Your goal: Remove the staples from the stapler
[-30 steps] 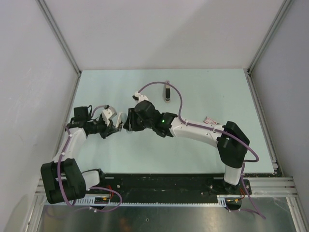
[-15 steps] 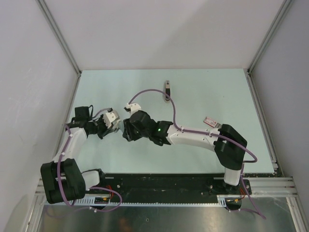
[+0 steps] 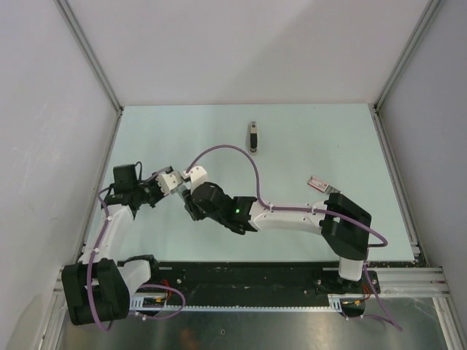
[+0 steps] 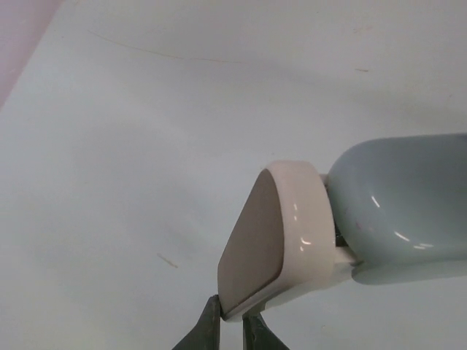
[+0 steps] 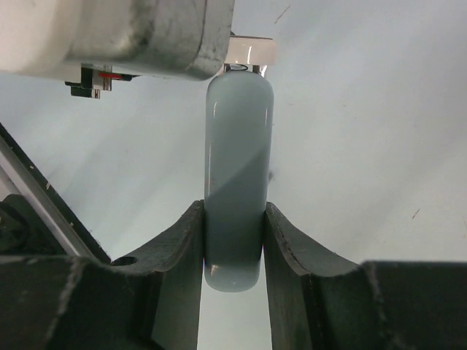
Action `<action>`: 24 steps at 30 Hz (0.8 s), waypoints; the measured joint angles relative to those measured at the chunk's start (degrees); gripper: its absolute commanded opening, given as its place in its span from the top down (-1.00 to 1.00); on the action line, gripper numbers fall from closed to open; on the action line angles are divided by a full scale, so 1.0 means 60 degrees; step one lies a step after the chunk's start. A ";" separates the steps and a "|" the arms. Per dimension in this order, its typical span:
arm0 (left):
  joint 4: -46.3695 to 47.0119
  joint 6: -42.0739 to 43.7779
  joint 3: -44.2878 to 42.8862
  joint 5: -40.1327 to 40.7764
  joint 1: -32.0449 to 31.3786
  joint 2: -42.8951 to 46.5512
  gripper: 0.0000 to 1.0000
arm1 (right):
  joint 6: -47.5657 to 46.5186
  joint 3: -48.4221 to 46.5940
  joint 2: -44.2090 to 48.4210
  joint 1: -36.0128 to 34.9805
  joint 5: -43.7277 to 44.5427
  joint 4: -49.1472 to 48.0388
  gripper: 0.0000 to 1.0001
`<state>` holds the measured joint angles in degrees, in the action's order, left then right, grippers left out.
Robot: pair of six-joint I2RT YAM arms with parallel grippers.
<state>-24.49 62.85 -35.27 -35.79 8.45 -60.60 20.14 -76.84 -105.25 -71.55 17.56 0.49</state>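
A slim dark bar lies alone on the table at the far middle, away from both arms. No staples show in any view. My right gripper (image 5: 233, 213) is shut on the stapler, a pale blue-grey rounded bar (image 5: 237, 168), and holds it by its near end. The bar's far end carries a white end piece (image 4: 292, 233). My left gripper (image 4: 232, 322) pinches the lower edge of that white piece with its fingertips nearly together. In the top view the two grippers meet at left of centre, left gripper (image 3: 177, 191) against right gripper (image 3: 189, 197), and the held bar is hidden between them.
A flat pink-and-white box (image 3: 319, 183) lies right of centre beside the right arm. Grey walls close in the table on the left, right and back. The right arm's purple cable (image 3: 241, 157) loops over the middle of the table.
Both grippers have moved together toward the near left, still joined at the held bar. The right wrist dropped back from the table's middle. The dark bar and the box have not moved.
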 measured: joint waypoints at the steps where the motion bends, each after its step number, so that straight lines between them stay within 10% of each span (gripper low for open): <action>1: 0.0106 0.0000 0.0018 0.0084 -0.0047 0.0066 0.91 | -0.0058 0.0022 0.0000 -0.0011 0.0055 -0.0051 1.00; 12: 0.0525 -0.1020 0.0076 0.0321 -0.0550 0.0244 0.46 | -0.0175 0.0182 0.0000 -0.0015 0.0521 -0.0623 1.00; 24: -0.0725 -0.3362 -0.0685 -0.2262 -0.0652 0.0237 0.15 | -0.0146 0.0182 0.0015 0.0721 -0.0444 -0.0860 1.00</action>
<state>-28.84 42.68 -39.38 -49.36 4.54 -59.18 19.27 -75.75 -105.16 -67.22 14.90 -4.67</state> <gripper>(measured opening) 0.415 0.370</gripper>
